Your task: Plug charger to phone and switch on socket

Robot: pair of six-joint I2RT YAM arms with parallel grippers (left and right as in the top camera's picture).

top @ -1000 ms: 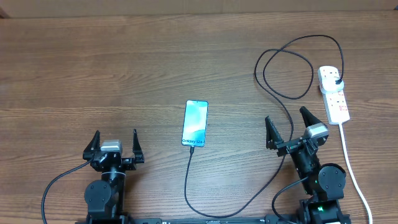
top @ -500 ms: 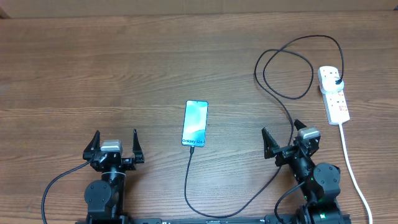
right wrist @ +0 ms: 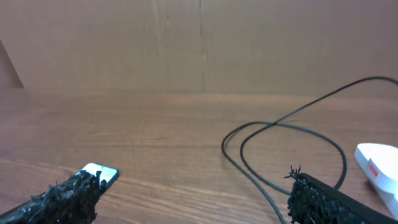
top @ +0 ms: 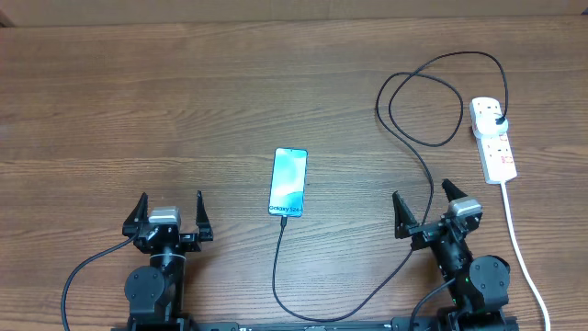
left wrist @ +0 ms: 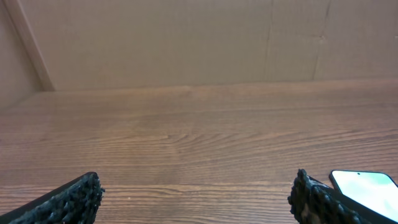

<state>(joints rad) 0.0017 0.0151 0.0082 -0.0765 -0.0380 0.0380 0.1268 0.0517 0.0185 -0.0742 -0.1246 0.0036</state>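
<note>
The phone lies face up mid-table, its light blue screen lit; it also shows in the left wrist view and the right wrist view. The charger cable runs from the phone's near end, loops right, and its black plug sits in the white socket at the far right; the cable also shows in the right wrist view, as does the socket. My left gripper is open and empty near the front left. My right gripper is open and empty, front right, beside the cable.
The socket's thick white cord runs down the right side past my right arm. A cardboard wall stands behind the table's far edge.
My right gripper has shifted slightly at the front right, turning and settling back. The left arm, phone, cable and socket have not moved.
</note>
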